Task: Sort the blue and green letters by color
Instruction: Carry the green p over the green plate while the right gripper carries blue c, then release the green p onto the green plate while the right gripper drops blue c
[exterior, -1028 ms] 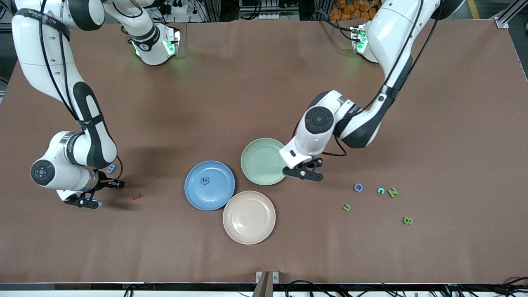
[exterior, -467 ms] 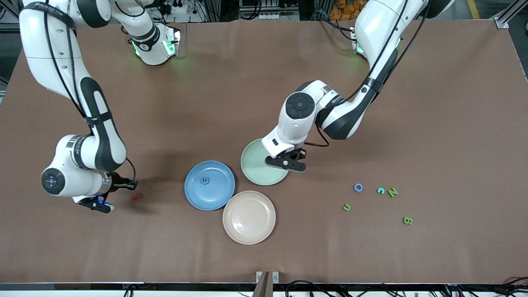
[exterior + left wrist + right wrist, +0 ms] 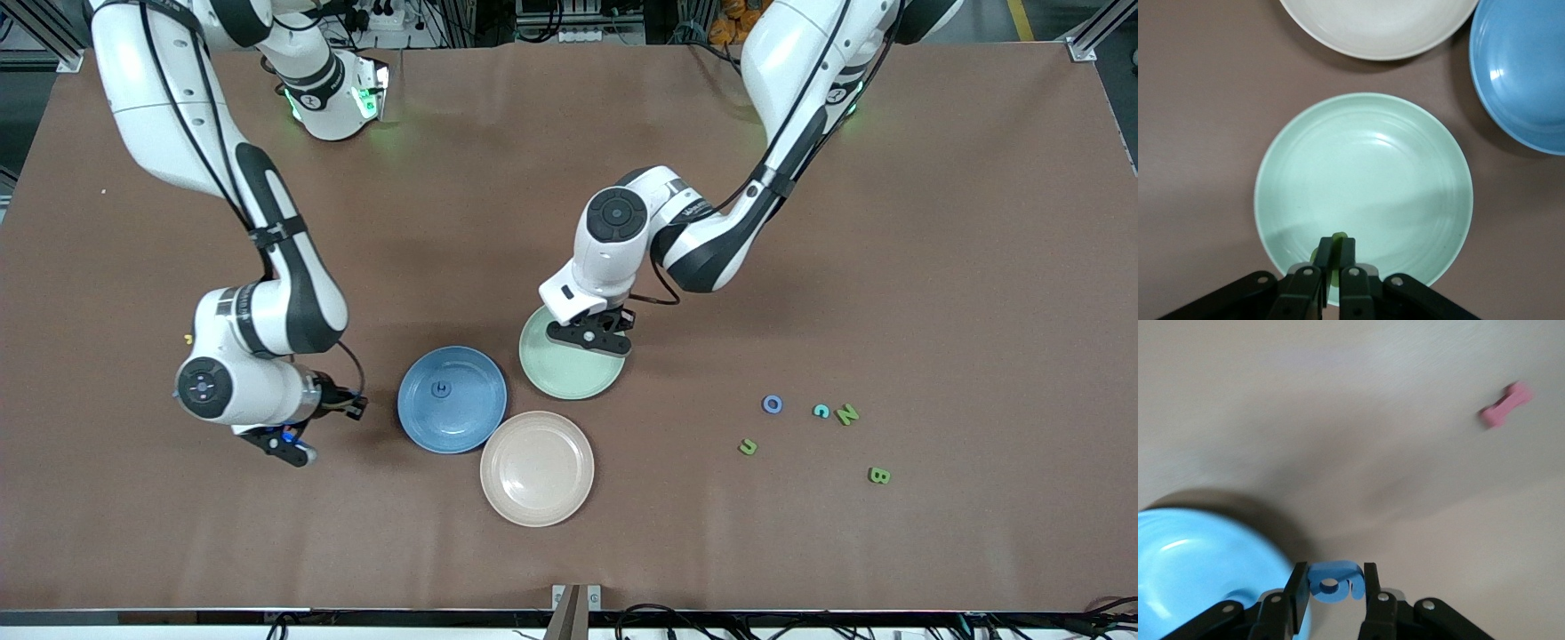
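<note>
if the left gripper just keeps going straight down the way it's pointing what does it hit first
Probably the green plate: the left gripper, shut on a green letter, points down over that plate's edge. Height above it is unclear.

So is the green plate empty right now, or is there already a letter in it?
Empty. The left wrist view shows the green plate bare; the only green letter near it is pinched in the left gripper above its rim.

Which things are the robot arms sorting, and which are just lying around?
For the job:
- blue letter in the right gripper
- green letter in the left gripper
- blue plate
- green plate
- blue O
- green N
- green B
- green U

Just lying about:
- beige plate
- teal C
- pink letter
</note>
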Controlling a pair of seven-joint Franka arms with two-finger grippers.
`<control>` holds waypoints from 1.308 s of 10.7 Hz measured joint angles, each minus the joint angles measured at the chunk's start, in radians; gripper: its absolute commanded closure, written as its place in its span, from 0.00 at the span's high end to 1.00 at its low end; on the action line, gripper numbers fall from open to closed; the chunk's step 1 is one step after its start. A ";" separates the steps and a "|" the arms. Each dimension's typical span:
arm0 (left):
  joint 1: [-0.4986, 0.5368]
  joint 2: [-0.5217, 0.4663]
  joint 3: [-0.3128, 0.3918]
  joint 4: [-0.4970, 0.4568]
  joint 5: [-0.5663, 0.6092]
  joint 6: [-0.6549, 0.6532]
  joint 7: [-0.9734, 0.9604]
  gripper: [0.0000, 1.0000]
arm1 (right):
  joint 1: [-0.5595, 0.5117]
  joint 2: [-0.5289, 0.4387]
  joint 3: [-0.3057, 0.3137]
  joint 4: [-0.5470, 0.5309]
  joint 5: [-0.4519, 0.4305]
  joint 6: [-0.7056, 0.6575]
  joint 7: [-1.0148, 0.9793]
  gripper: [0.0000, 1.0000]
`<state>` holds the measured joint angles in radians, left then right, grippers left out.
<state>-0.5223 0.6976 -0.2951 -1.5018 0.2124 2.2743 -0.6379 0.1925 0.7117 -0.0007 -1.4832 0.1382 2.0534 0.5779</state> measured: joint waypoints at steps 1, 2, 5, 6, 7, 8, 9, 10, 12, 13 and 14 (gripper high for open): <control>-0.009 0.015 0.000 0.000 0.000 0.021 -0.008 0.00 | 0.003 0.001 0.031 0.008 0.000 0.010 0.043 0.00; -0.013 0.030 0.001 0.000 0.000 0.041 -0.010 0.00 | 0.007 0.001 0.050 0.009 0.017 0.035 0.080 0.00; -0.017 0.066 0.003 0.001 0.000 0.088 -0.010 0.00 | 0.058 0.018 0.062 0.009 0.095 0.108 0.173 0.00; -0.020 0.069 0.003 0.001 0.000 0.091 -0.010 0.00 | 0.077 0.026 0.063 0.009 0.105 0.133 0.209 0.39; -0.024 0.068 0.004 0.002 0.000 0.091 -0.010 0.00 | 0.099 0.035 0.063 0.009 0.111 0.156 0.244 0.99; -0.026 0.068 0.004 0.004 0.000 0.092 -0.011 0.00 | 0.116 0.040 0.063 0.009 0.112 0.179 0.273 1.00; -0.026 0.068 0.004 0.011 0.000 0.095 -0.011 0.00 | 0.123 0.043 0.063 0.009 0.112 0.192 0.285 1.00; -0.026 0.067 0.004 0.024 0.000 0.099 -0.011 0.00 | 0.122 0.044 0.061 0.009 0.112 0.194 0.285 1.00; -0.029 0.065 0.003 0.056 0.000 0.099 -0.007 0.00 | 0.108 0.068 0.046 0.007 0.107 0.194 0.263 1.00; -0.031 0.064 0.003 0.067 0.000 0.099 0.017 0.00 | 0.083 0.092 0.038 0.007 0.095 0.198 0.179 1.00; -0.033 0.063 0.002 0.078 0.000 0.099 0.034 0.00 | 0.043 0.110 0.036 0.007 0.093 0.203 0.055 1.00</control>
<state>-0.5551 0.7604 -0.2933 -1.4236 0.2124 2.3734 -0.6035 0.2355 0.8221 0.0353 -1.4758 0.2316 2.2564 0.6331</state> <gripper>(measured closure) 0.916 0.000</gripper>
